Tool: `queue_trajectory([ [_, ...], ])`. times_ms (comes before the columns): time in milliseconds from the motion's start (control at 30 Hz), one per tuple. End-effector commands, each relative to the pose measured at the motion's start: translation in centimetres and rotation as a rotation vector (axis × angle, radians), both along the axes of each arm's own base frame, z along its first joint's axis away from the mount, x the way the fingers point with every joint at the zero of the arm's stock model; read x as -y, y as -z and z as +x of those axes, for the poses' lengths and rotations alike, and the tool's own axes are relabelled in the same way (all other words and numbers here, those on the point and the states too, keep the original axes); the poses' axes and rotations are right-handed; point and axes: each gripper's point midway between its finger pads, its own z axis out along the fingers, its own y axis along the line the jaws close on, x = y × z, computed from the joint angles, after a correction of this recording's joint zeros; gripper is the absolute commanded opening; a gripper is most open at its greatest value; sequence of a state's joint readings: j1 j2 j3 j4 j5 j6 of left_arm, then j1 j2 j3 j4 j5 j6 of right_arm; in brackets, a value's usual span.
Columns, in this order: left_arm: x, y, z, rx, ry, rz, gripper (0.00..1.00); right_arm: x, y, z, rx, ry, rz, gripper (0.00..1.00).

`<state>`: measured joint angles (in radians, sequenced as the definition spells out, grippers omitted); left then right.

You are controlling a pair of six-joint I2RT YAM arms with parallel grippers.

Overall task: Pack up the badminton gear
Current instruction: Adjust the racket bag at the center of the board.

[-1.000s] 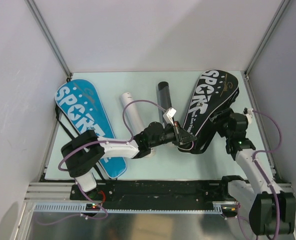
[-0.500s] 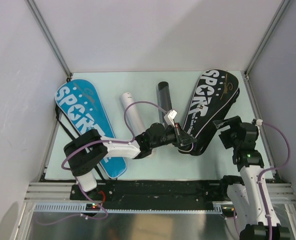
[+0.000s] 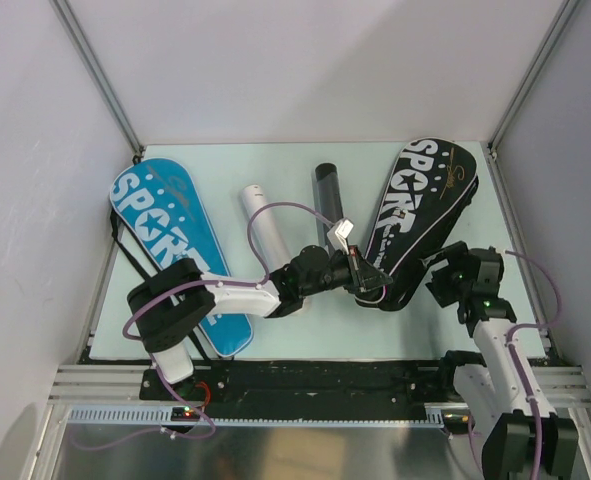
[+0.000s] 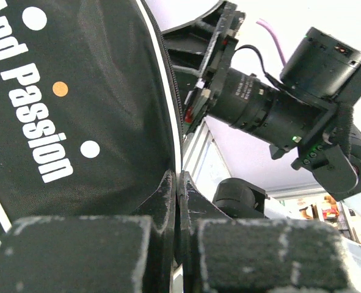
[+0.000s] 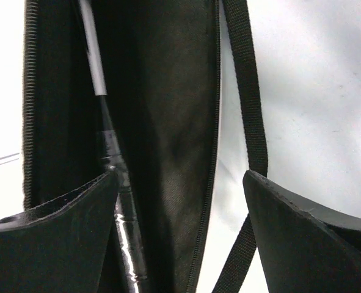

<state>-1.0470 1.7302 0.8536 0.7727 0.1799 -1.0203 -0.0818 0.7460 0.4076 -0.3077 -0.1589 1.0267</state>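
You see your left gripper (image 3: 370, 282) at the black cover's (image 3: 420, 205) near end, your right gripper (image 3: 445, 278) just beside it; the black tube (image 3: 327, 190), white tube (image 3: 265, 225) and blue cover (image 3: 170, 245) lie leftward.

White "SPORT" runs along the blue cover (image 3: 165, 235), upper left, and the black cover (image 3: 420, 205), upper right. My left wrist view reads "And Passion" on the black one.

Mouth of black cover (image 5: 168, 122): open, racket handle (image 5: 130, 244) along left inside.
Beside mouth: black strap (image 5: 248, 91) lying across bare table (image 5: 314, 91).
Centre: white tube (image 3: 265, 228) and black tube (image 3: 327, 190), narrow lane between.
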Motion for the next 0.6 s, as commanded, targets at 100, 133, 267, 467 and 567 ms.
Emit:
queue_trajectory([
  [100,0.5,0.3,-0.3,0.063,0.054,-0.001,0.00,-0.7,0.9,0.9,0.026,-0.044,0.029,0.88],
  [133,0.4,1.2,-0.5,0.058,0.064,0.019,0.00,-0.8,1.1,0.7,0.020,-0.044,0.031,0.88],
  [267,0.4,3.8,-0.7,0.043,0.085,0.081,0.00,-0.2,1.6,-0.3,0.020,-0.003,0.022,0.88],
  [467,0.5,5.5,-0.6,0.046,0.098,0.140,0.00,0.3,1.7,-1.1,0.073,0.041,0.014,0.88],
  [567,0.6,6.0,-0.9,0.038,0.117,0.161,0.03,-0.2,1.0,-0.5,0.145,0.018,0.026,0.88],
])
